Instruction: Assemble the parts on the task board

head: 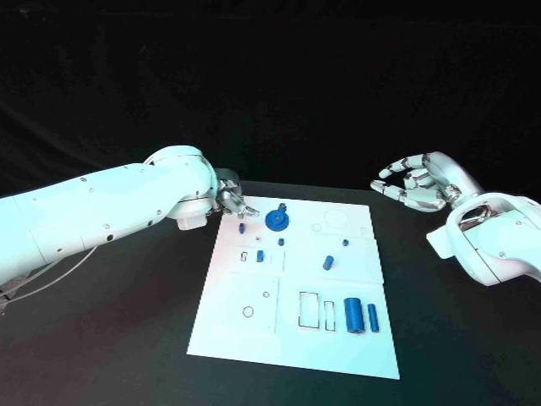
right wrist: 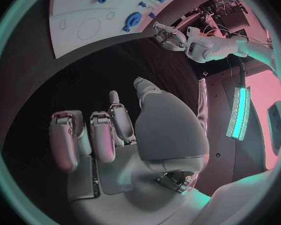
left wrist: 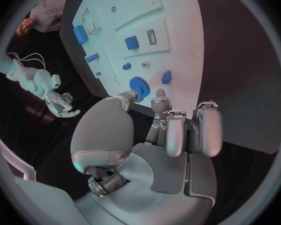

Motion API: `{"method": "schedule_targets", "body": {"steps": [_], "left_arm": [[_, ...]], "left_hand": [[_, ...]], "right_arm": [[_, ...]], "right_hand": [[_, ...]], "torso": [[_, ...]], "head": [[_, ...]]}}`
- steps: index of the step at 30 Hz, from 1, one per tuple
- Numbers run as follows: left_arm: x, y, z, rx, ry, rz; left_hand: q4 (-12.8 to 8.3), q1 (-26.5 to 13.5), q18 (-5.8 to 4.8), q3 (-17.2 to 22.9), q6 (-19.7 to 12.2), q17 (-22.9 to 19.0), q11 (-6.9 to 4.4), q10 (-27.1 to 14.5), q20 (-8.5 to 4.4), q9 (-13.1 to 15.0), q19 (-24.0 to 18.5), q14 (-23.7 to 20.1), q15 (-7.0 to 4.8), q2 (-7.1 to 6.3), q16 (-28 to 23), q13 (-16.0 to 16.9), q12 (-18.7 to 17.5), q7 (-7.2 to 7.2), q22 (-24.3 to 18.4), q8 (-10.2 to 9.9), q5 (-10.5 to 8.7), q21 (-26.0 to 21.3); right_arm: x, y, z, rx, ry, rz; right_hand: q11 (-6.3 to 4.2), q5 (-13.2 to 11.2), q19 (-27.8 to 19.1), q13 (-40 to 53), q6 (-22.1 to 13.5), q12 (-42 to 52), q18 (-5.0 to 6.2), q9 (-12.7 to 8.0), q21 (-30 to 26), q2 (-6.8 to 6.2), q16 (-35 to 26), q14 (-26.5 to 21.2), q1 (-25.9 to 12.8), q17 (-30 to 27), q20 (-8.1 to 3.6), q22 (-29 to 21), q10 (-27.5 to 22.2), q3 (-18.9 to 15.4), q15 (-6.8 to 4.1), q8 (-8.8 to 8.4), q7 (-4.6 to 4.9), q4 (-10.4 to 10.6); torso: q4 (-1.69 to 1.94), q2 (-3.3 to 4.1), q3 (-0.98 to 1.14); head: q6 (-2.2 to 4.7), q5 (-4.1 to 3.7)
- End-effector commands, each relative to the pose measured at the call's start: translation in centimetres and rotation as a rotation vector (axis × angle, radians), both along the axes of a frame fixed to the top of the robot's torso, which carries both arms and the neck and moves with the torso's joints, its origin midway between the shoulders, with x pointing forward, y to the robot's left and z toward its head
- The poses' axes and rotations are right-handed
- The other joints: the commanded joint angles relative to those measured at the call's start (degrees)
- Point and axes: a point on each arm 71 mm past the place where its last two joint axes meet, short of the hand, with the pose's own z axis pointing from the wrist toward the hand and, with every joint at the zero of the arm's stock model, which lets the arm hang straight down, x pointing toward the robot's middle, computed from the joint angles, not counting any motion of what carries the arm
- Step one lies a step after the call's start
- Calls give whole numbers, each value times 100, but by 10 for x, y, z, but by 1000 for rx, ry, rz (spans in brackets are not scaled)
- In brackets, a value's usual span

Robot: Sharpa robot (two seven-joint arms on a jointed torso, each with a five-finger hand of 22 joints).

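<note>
The white task board (head: pixel 297 338) lies in the middle of the table with several small blue parts on it. A blue gear (head: pixel 278 222) sits near its far left corner, with a small blue piece (head: pixel 243 227) to its left. Two blue cylinders (head: pixel 353 315) lie at the near right. My left hand (head: pixel 232 201) hovers at the board's far left corner, fingers apart and holding nothing; its fingertips (left wrist: pixel 159 105) are just short of the gear (left wrist: pixel 139 88). My right hand (head: pixel 417 182) is raised beyond the board's far right corner, loosely curved and holding nothing.
The black table (head: pixel 124 338) surrounds the board on all sides. More blue pieces (head: pixel 329 261) lie mid-board beside outlined slots (head: pixel 308 309). In the right wrist view my right hand (right wrist: pixel 109 130) is past the table's edge, with the board (right wrist: pixel 78 10) and my left hand (right wrist: pixel 168 35) beyond it.
</note>
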Motion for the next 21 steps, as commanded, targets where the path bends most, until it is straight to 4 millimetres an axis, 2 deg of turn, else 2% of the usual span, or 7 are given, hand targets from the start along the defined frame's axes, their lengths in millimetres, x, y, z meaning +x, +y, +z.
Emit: {"method": "schedule_targets", "body": {"steps": [1, 4, 9, 14, 21], "left_arm": [[4, 0, -2, 18, 27, -21], [8, 2, -6, 31, 37, -12], [12, 4, -8, 38, 36, 4], [15, 6, -10, 47, 40, 11], [16, 2, -13, 57, 72, -4]], "left_hand": [[16, 28, 33, -57, 65, 1308, 3, 18, 45, -19, 9, 549, 43, 10, -9, 5, 43, 1, 239, -16, 6, -13], [17, 20, 32, -69, 74, 1310, 3, 20, 46, -25, 12, 549, 43, 9, -8, 7, 46, 1, 244, -17, 3, -11], [18, 10, 34, -82, 85, 1302, 3, 12, 47, -32, 9, 547, 43, 9, -13, -7, 39, 0, 240, -17, -1, -13], [18, 9, 34, -82, 85, 1304, 3, 15, 48, -32, 8, 547, 43, 9, -12, -2, 42, 0, 239, -17, -1, -13], [16, 9, 35, -87, 89, 1299, 3, 12, 48, -35, 6, 546, 44, 8, -14, -6, 40, 0, 236, -18, -1, -15]], "right_arm": [[0, 1, 0, -10, -8, 11], [0, 2, 0, -10, -7, 11], [0, 2, 0, -11, -7, 11], [0, 2, -1, -11, -6, 12], [0, 3, -2, -11, -4, 13]], "right_hand": [[-30, -28, 353, 77, 34, -16, 72, 5, -17, 24, -25, 460, -46, 872, -39, 1222, -6, -42, -46, 35, -22, 1], [-30, -28, 353, 77, 34, -16, 72, 5, -17, 24, -25, 460, -46, 872, -39, 1222, -6, -42, -46, 35, -22, 1], [-30, -28, 353, 77, 34, -16, 72, 5, -17, 24, -25, 460, -46, 872, -39, 1222, -6, -42, -46, 35, -22, 1], [-31, -21, 351, 81, 35, -13, 73, 5, -20, 33, -23, 461, -44, 876, -39, 1220, -2, -40, -46, 36, -23, 0], [-31, -21, 351, 81, 35, -13, 73, 5, -20, 33, -23, 461, -44, 876, -39, 1220, -2, -40, -46, 36, -23, 0]], "torso": [[-6, 12, -9], [-6, 6, -1], [-7, 10, -5], [-11, 7, 3], [-2, 7, 2]], "head": [[-4, 10], [-14, 13], [-18, 28], [-29, 34], [-46, 21]]}}
